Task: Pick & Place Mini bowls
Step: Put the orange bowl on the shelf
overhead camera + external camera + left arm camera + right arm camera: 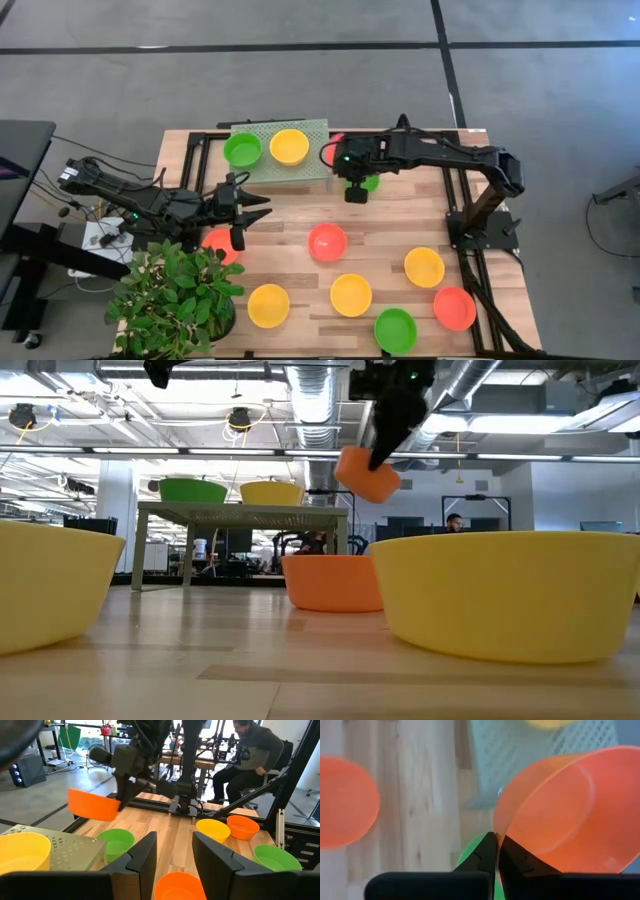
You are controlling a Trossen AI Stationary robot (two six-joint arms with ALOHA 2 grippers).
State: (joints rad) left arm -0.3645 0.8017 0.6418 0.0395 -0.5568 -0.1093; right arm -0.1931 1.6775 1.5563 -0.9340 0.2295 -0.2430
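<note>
- Your right end effector [496, 851] pinched the rim of a red-orange mini bowl [560, 815], airborne just beside the mesh rack [318, 150].
- Your left end effector [172, 852] waited open, empty.
- You needed to level the tilted bowl over the rack before release.

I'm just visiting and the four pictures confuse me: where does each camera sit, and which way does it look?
High: above the table, looking straight down; shows both arms.
Low: at tabletop height, looking level into the room; the right gripper hangs overhead.
Left wrist: on the left arm, looking across the table; its open left gripper shows.
Right wrist: on the right arm, looking down; its fingers show.
Shared: the orange bowl it grips appears in low and left wrist views.
</note>
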